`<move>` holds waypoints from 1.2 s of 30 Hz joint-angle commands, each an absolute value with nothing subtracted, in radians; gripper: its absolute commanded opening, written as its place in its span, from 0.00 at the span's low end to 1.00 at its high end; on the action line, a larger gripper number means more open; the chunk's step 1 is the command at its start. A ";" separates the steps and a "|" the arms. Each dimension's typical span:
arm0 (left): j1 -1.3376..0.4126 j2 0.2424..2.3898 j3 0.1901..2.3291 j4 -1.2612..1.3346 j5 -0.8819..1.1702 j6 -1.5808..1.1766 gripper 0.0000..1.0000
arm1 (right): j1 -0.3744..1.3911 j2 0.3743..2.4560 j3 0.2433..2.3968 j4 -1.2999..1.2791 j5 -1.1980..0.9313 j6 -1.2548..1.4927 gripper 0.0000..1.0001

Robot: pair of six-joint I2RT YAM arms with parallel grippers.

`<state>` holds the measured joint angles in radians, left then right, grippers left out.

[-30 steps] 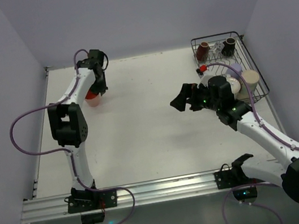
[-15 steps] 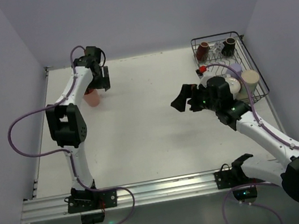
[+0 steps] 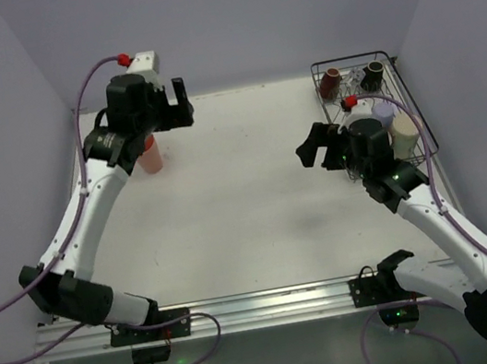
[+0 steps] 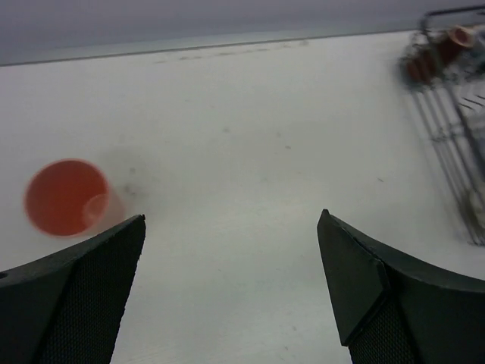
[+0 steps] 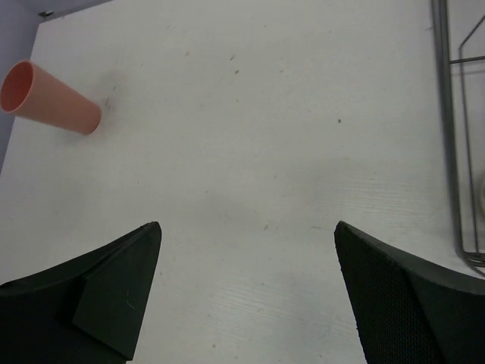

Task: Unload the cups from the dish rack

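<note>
Cups: one salmon-red tapered tumbler (image 3: 150,154) stands upright on the white table (image 3: 247,200), well apart from the black wire dish rack (image 3: 409,98), across the table on the rack's left. The rest sit in the rack.

Jaws of the left gripper (image 4: 231,220) are wide apart with nothing between them. It hangs above the table, far left of the rack, with the tumbler below and to one side, not touching. Jaws of the right gripper (image 5: 247,226) are also wide apart and empty. It hovers just beside the rack's left wall, facing away from it.

In the rack I see a dark brown mug (image 3: 330,83) and a black mug (image 3: 373,74) at the far end. A cream mug (image 3: 406,129) sits toward the near end, partly behind my right arm. Something clear lies between the brown and black mugs, too small to call.

Step in hand, my judgement: fetch the next cup, and the right gripper is the closer one. I would turn it over the rack and come down vertically. One finger goes inside the mug and one outside its wall. Then close firmly and lift straight up until clear of the wire prongs.

Materials:
- The tumbler looks like smooth matte plastic, light and tippable.
- The mugs look glazed, so probably slippery.
- The rack is thin wire, which could snag a fingertip.
</note>
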<state>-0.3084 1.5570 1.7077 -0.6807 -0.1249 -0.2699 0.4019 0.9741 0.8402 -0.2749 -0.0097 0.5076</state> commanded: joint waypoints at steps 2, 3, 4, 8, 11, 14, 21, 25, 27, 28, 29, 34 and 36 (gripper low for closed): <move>-0.498 1.358 1.376 -0.377 0.112 -0.308 0.99 | 0.358 0.962 0.929 -0.386 0.291 0.451 0.99; -0.499 1.324 1.329 -0.348 0.112 -0.316 1.00 | 0.347 0.966 0.934 -0.402 0.323 0.446 0.99; -0.523 1.263 1.290 -0.333 0.150 -0.318 1.00 | 0.315 0.971 0.940 -0.416 0.351 0.443 0.99; -0.551 1.114 1.111 -0.265 0.260 -0.324 1.00 | 0.191 0.968 0.936 -0.443 0.446 0.443 0.99; -0.555 1.026 1.051 -0.262 0.363 -0.304 1.00 | 0.095 0.972 0.934 -0.443 0.454 0.446 0.99; -0.563 0.957 0.990 -0.252 0.400 -0.284 1.00 | 0.060 1.028 0.946 -0.443 0.414 0.449 0.99; -0.574 0.916 0.913 -0.235 0.379 -0.270 1.00 | 0.026 1.132 0.992 -0.445 0.341 0.445 0.99; -0.574 0.888 0.908 -0.224 0.400 -0.275 1.00 | 0.011 1.212 1.041 -0.445 0.296 0.420 0.99; -0.574 0.879 0.905 -0.224 0.384 -0.270 1.00 | 0.008 1.232 1.051 -0.443 0.299 0.419 0.99; -0.572 0.880 0.905 -0.224 0.383 -0.270 1.00 | 0.005 1.239 1.057 -0.443 0.295 0.419 0.99; -0.572 0.881 0.905 -0.224 0.385 -0.267 1.00 | 0.005 1.256 1.060 -0.443 0.279 0.419 0.99; -0.572 0.896 0.907 -0.225 0.388 -0.261 1.00 | -0.025 1.298 1.063 -0.453 0.288 0.408 0.99; -0.574 0.896 0.905 -0.225 0.379 -0.261 1.00 | -0.026 1.307 1.065 -0.471 0.323 0.402 0.99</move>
<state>-0.5709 0.8989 0.9047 -0.2554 0.3668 -0.2832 -0.0105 1.2968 1.0302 -0.4549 0.2951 0.4259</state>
